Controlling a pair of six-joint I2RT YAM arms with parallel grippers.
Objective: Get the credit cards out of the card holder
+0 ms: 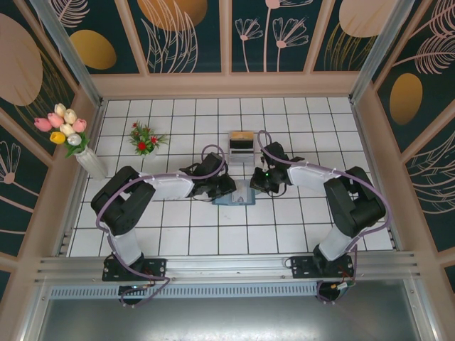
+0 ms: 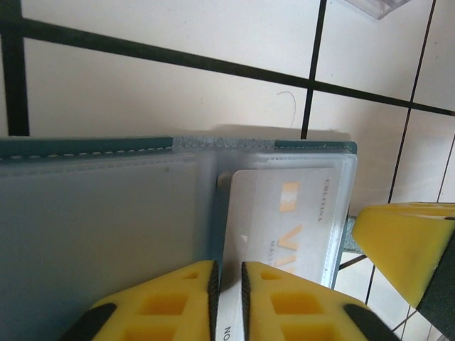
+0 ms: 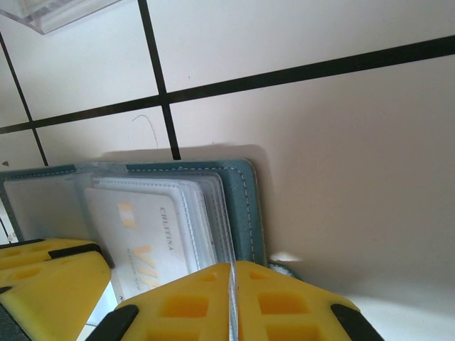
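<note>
While my right hand [image 3: 232,302] pinches the open card holder [image 3: 245,206] down on the bench [image 3: 320,142], my left hand [image 2: 227,298] is still open over a credit card [image 2: 284,220]. I should grip it and pull it straight out, slowly, so the holder does not lift.

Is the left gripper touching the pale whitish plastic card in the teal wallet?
Not gripping: left wrist view shows the left gripper still open over the pale whitish card.
</note>
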